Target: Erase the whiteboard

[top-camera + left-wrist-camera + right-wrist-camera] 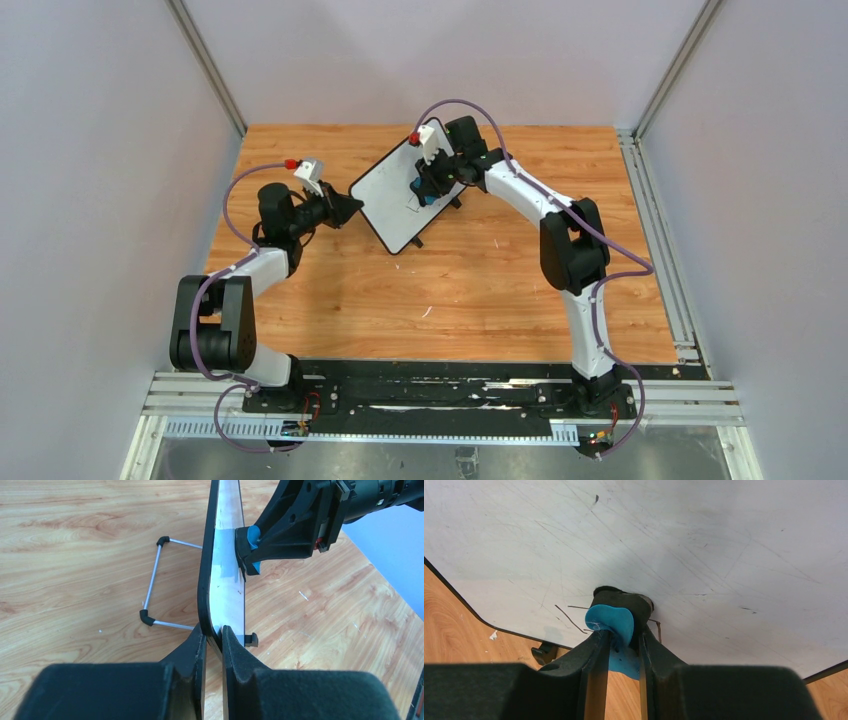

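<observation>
the whiteboard [395,205] stands propped up at the far middle of the wooden table [480,290], bearing thin black strokes [569,616] we cannot read. our left gripper [212,636] clenches its edge. our right gripper [621,637] grasps the blue eraser [610,621] pressed against its face.

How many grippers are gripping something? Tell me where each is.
2. The left gripper clamps an edge of the whiteboard; the right gripper holds the blue eraser against its face.
</observation>
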Robot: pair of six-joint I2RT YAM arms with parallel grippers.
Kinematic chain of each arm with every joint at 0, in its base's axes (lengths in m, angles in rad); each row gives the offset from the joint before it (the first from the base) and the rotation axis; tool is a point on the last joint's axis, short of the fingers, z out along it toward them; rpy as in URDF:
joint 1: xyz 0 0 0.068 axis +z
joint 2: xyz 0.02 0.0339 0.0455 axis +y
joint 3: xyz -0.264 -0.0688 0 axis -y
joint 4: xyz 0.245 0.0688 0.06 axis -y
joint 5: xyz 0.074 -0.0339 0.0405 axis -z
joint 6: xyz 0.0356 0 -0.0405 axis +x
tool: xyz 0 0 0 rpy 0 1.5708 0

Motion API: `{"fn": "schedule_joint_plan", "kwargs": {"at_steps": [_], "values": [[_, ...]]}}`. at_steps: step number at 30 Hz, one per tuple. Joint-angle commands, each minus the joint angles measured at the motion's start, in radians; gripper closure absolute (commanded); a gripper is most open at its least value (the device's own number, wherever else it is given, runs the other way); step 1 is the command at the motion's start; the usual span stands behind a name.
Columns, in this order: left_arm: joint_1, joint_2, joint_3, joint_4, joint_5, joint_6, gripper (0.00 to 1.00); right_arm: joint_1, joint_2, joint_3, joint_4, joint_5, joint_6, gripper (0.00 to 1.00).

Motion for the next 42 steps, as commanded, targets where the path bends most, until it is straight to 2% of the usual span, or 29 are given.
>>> {"fn": "schedule_joint_plan", "kwargs": {"at_steps": [1, 16, 32, 42], "values": [[-0.003, 0.007, -0.006, -0.066, -0.004, 0.119, 1.00, -0.031, 0.049, 0.004, 0.059, 0.107, -0.015, 0.99], [-0.002, 0.004, -0.006, -0.074, -0.004, 0.122, 1.00, -0.080, 0.025, -0.039, 0.076, 0.090, -0.002, 0.99], [-0.002, 0.007, -0.003, -0.077, -0.004, 0.122, 1.00, 0.025, -0.084, -0.176, 0.104, 0.060, 0.011, 0.99], [-0.002, 0.004, -0.004, -0.078, -0.003, 0.124, 1.00, 0.074, -0.106, -0.185, 0.092, 0.051, 0.023, 0.99]]}}
